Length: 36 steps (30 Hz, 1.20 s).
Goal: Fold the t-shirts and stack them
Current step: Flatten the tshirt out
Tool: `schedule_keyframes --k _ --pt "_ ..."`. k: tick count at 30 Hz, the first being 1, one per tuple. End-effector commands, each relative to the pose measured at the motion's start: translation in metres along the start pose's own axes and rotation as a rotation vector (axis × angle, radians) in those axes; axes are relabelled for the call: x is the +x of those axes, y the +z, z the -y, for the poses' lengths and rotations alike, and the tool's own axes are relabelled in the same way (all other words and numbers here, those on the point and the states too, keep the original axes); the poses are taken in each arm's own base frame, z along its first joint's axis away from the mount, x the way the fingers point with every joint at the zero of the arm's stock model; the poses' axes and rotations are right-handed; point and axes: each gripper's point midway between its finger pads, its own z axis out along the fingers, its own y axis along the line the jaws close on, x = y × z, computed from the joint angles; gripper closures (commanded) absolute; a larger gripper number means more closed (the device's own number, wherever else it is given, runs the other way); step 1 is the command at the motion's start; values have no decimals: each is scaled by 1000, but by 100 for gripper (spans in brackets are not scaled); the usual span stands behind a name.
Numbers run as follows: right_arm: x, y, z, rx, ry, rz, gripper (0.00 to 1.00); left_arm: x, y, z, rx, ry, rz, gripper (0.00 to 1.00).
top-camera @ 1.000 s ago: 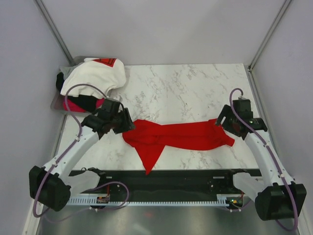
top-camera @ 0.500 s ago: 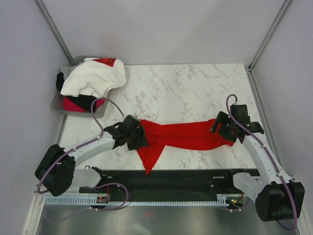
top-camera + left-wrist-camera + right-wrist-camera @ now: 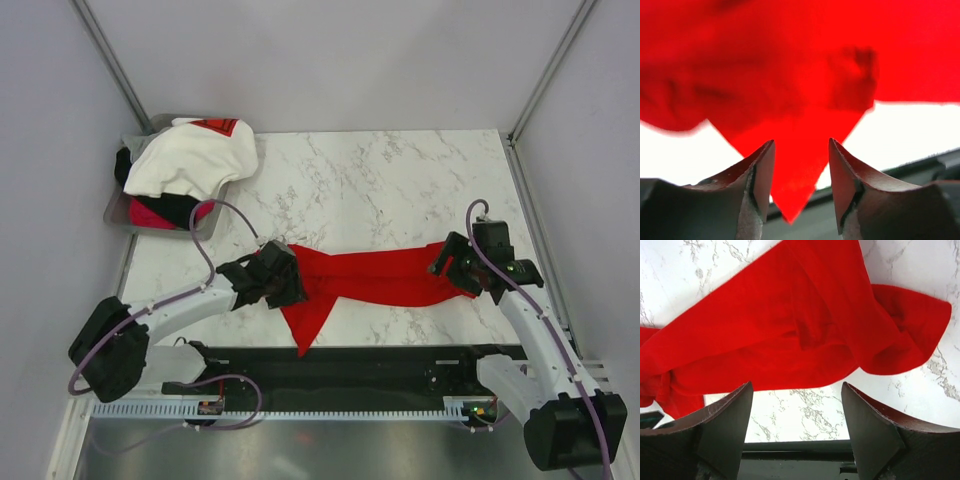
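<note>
The plain red t-shirt lies crumpled in a long band across the near middle of the marble table, with one pointed corner reaching over the near edge. My left gripper is at its left end, low over the cloth. In the left wrist view the gripper is open, with the red cloth just beyond the fingertips. My right gripper is at the shirt's right end. In the right wrist view it is wide open over bare marble, beside the red cloth's edge.
A grey metal tray stands at the far left. It holds a white shirt with a red mark on top of a black one and a magenta-pink one. A black rail runs along the table's near edge.
My left gripper has moved a little right and toward the near edge at the red shirt's left end and lowered. My right gripper has shifted slightly inward at the right end. The shirt's left end lies as it did before.
</note>
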Motion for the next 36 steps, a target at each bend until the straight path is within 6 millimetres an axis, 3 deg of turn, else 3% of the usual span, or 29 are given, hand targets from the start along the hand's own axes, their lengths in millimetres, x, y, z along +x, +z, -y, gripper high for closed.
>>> schedule_keyframes --k 1,6,8,13,19,26,31,36 --pt "16 0 11 54 44 -10 21 13 -25 -9 -38 -12 29 45" --pt "39 10 14 111 36 -36 21 71 -37 -8 -42 17 -67 44" --pt "37 10 23 189 28 1 20 93 -37 -12 -65 55 -111 44" --pt "19 9 23 200 49 102 17 118 -28 -31 -143 43 -151 42" --pt "27 44 11 200 30 -5 19 112 -13 -28 -179 80 -119 42" --pt "6 58 -4 200 -7 12 21 102 -2 -13 -157 110 -73 48" --pt "2 66 -9 198 -19 5 22 96 -6 -13 -86 88 -25 30" --pt "3 71 -12 193 -22 -15 23 92 -10 -4 -29 73 -2 32"
